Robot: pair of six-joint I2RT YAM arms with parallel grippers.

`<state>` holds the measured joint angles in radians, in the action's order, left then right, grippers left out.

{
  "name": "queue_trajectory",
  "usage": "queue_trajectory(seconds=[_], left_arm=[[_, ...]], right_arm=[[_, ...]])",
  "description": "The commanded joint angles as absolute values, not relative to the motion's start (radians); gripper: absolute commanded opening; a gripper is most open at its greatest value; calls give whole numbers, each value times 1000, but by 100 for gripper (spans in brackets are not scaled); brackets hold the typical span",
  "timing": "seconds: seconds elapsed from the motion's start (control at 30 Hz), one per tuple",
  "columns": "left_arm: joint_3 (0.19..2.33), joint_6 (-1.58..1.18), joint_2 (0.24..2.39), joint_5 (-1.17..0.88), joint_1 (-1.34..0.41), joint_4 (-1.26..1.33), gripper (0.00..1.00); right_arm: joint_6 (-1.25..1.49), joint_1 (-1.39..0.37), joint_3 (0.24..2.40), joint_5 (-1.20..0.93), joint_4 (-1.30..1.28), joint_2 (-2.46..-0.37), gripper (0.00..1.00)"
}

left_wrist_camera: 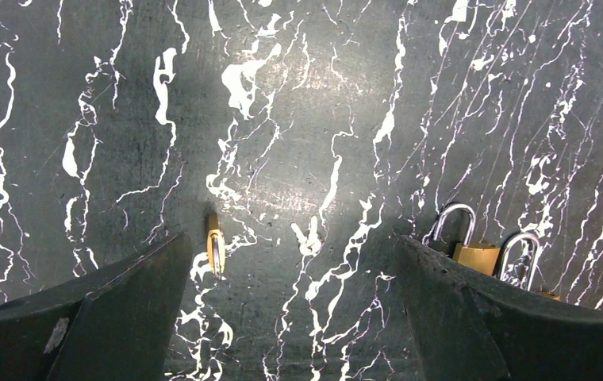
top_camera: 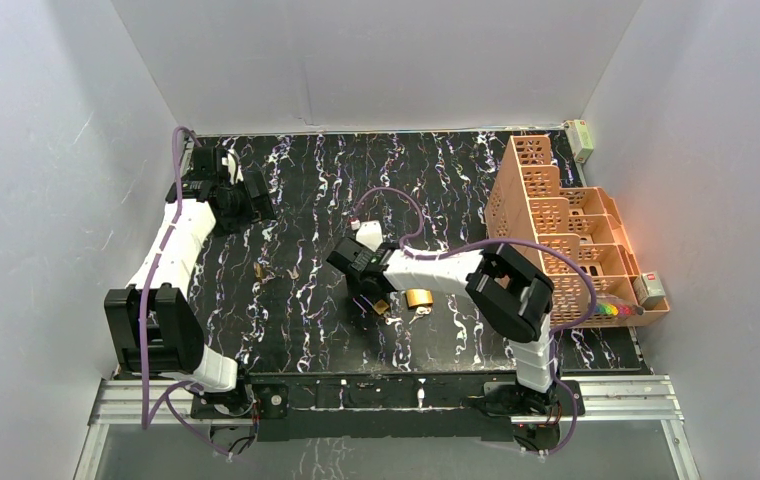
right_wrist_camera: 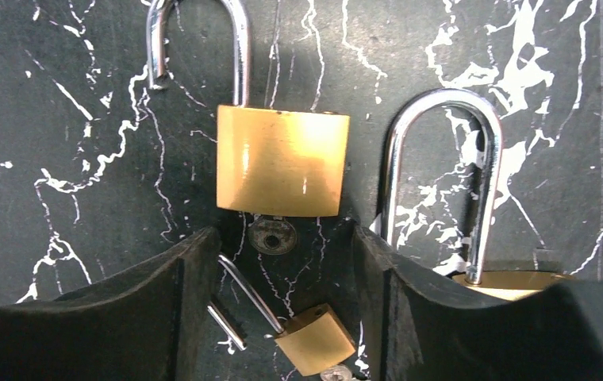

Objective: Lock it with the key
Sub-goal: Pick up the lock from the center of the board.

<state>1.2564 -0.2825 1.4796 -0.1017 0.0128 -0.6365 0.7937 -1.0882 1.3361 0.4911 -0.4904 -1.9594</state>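
Note:
In the right wrist view a brass padlock (right_wrist_camera: 282, 159) lies with its shackle open. A key (right_wrist_camera: 273, 236) sticks in its underside, just beyond my fingertips. My right gripper (right_wrist_camera: 282, 305) is open above the table, with a small brass padlock (right_wrist_camera: 316, 337) with an open shackle lying between its fingers, not gripped. A third padlock (right_wrist_camera: 443, 167) lies to the right, its body partly hidden by my right finger (right_wrist_camera: 409, 317). From the top, my right gripper (top_camera: 366, 285) is beside a padlock (top_camera: 418, 297). My left gripper (top_camera: 246, 200) is open and empty at the far left.
An orange perforated rack (top_camera: 556, 225) stands at the right edge. Small brass pieces (top_camera: 261, 270) lie left of centre. The left wrist view shows a brass padlock seen edge-on (left_wrist_camera: 215, 242) and two padlocks (left_wrist_camera: 473, 250) at its right. White walls close in the table.

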Motion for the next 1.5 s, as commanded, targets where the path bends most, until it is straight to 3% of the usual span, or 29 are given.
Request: queue_trajectory(seconds=[0.0, 0.2, 0.53, 0.8, 1.3, 1.37, 1.43, 1.47], left_arm=[[1293, -294, 1436, -151, 14, -654, 98], [1301, -295, 1421, -152, 14, -653, 98], [1329, -282, 1427, -150, 14, -673, 98], [1302, -278, 1425, -149, 14, -660, 98], [1279, -276, 1421, -158, 15, -649, 98], [1260, -269, 1421, -162, 14, -631, 98], [1269, -259, 1441, -174, 14, -628, 98], [1296, -250, 1441, -222, 14, -610, 98]], right_arm=[[815, -1088, 1312, 499, -502, -1937, 75], [873, -1087, 1387, 532, -504, -1952, 82], [821, -1072, 1563, 547, -555, -2071, 70], [865, -1056, 1515, 555, -575, -2076, 75], [885, -1048, 1631, 537, -558, -2202, 73], [902, -1041, 1632, 523, -558, -2224, 59], [913, -1034, 1604, 521, -553, -2219, 29], [879, -1023, 1522, 485, -493, -2172, 8]])
